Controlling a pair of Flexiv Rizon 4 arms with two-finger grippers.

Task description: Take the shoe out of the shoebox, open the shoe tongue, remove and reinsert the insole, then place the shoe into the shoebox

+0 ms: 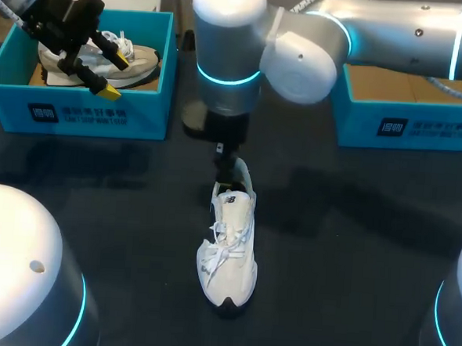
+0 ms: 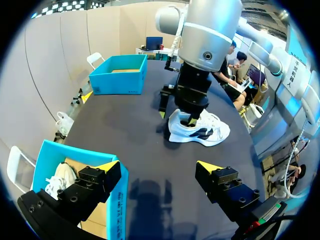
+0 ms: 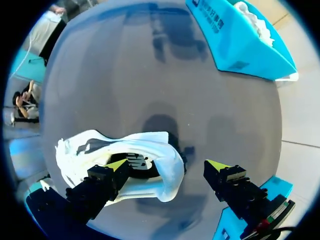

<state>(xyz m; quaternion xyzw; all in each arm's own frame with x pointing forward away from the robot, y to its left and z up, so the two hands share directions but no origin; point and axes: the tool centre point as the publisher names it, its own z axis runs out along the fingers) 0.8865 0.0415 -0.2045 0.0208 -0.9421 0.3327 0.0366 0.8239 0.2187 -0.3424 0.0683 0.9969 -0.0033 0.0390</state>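
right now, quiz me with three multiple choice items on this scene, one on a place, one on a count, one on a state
1. Where is the white shoe?
A inside a box
B on the table
C lifted in the air

2. How many blue shoeboxes are on the table?
A one
B two
C three

3. The left gripper is
A open
B shut on a shoe
C shut on an insole

Answers: 1 B, the shoe lies on the dark tabletop. 2 B, one box stands at each far corner. 3 A, its yellow tips stand wide apart with nothing between them.
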